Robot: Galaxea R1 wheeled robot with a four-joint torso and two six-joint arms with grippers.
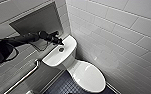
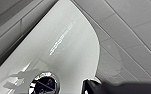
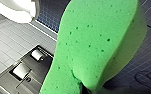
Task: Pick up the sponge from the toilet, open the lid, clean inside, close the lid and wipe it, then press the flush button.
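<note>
The white toilet stands in the corner with its lid down. The dark round flush button sits in the middle of the tank top. My left gripper comes in from the left and hovers just above and behind the button, shut and holding nothing. The left wrist view looks down on the tank top, with the chrome-ringed flush button close by. In the right wrist view the bright green sponge looms large, with my right gripper shut on its lower end.
A steel grab bar runs along the left wall under a recessed steel panel. White tiled wall closes the right side. The floor is dark mosaic. A steel paper-roll holder is set in the wall.
</note>
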